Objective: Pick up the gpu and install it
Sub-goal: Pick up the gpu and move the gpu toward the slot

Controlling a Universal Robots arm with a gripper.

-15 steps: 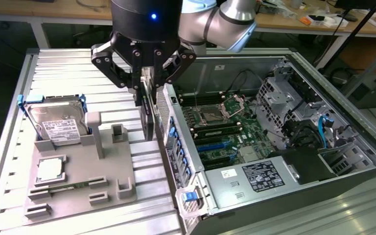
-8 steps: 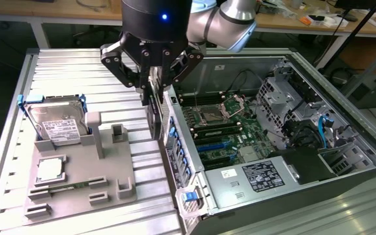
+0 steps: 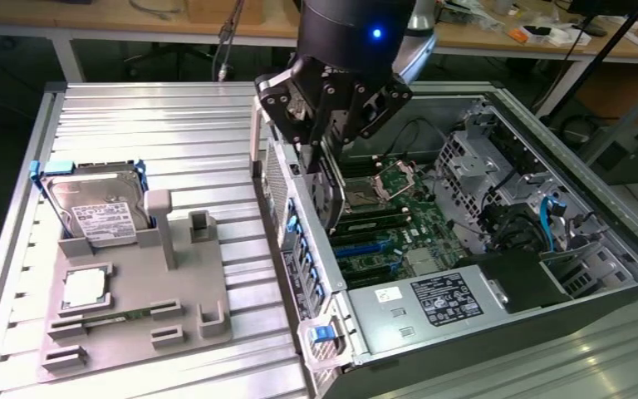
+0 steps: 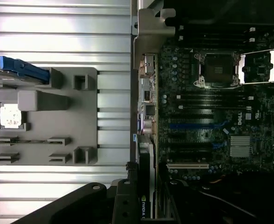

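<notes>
Your tool [image 3: 325, 143] is opening around the gpu [image 3: 326, 187], the card on edge over the open computer case [image 3: 585, 249], near the motherboard [image 3: 391, 224]. On the exterior view's left, the hard drive [image 3: 95, 204] stands in the grey holder [image 3: 142, 307] on the desk [image 3: 130, 116].

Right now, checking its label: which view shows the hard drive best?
The exterior view: the hard drive stands in the grey holder, white label facing the camera. The wrist view sees it edge-on, mostly blue frame.

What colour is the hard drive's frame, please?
The frame is blue; the exterior view shows it best.
</notes>
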